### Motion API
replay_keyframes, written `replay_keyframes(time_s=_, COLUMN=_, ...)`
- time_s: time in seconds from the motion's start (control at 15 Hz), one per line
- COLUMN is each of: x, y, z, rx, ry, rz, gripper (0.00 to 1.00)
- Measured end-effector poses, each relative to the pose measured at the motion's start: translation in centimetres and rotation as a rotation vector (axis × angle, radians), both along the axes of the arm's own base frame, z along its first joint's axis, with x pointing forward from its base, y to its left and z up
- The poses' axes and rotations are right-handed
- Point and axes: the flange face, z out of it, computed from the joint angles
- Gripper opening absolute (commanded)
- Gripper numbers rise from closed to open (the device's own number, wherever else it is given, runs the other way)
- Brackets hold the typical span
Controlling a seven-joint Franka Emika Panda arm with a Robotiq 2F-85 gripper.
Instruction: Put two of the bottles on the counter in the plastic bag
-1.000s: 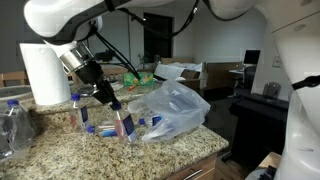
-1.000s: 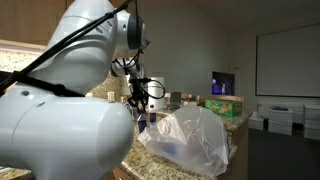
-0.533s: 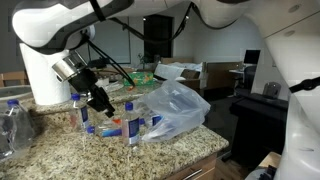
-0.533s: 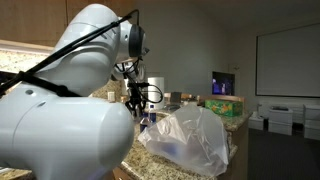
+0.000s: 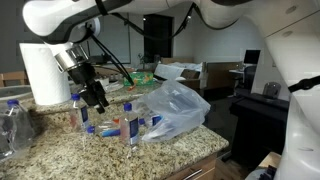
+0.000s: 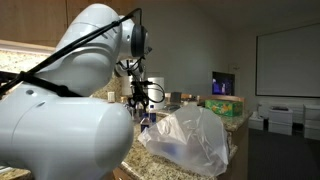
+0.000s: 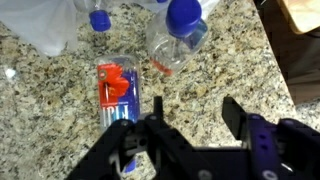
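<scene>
My gripper (image 5: 99, 100) is open and empty, hovering over the granite counter (image 5: 60, 150), left of an upright clear bottle with a blue cap (image 5: 128, 122). A second upright bottle (image 5: 78, 111) stands just behind the gripper. The crumpled clear plastic bag (image 5: 176, 108) lies to the right; it also shows in an exterior view (image 6: 190, 140). In the wrist view the gripper (image 7: 195, 110) has bare granite between its fingers, with a blue-capped bottle (image 7: 180, 28) and another blue cap (image 7: 100, 18) beyond. In an exterior view the gripper (image 6: 141, 97) hangs beside the bag.
A paper towel roll (image 5: 44, 74) stands at the back left. More clear bottles (image 5: 12, 126) stand at the far left. A clear bottle with a red and blue label lies on its side on the counter by the left finger. The counter edge (image 5: 180, 150) runs along the front right.
The gripper has pulled back to the left and slightly down, away from the bottle near the bag. That bottle now stands alone on the counter.
</scene>
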Motion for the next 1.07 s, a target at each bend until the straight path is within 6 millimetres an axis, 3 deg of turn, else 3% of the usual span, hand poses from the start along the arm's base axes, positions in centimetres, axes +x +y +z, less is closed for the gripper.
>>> replay_keyframes(time_s=0.13, x=0.5, y=-0.5, z=0.8, rx=0.019, ry=-0.009, rz=-0.015, gripper=1.00)
replay_keyframes(time_s=0.2, x=0.5, y=-0.6, z=0.8, rx=0.018, ry=-0.009, rz=-0.017, gripper=0.89)
replay_keyframes(time_s=0.33, x=0.6, y=-0.9, z=0.4, rx=0.013, ry=-0.001, rz=-0.025, gripper=1.00)
replay_keyframes(time_s=0.8, x=1.7, y=-1.3, z=0.9, rx=0.050, ry=-0.047, rz=-0.037, gripper=1.00)
replay_keyframes(time_s=1.07, x=2.5, y=-3.5, z=3.0, rx=0.072, ry=-0.081, rz=-0.134, gripper=1.00)
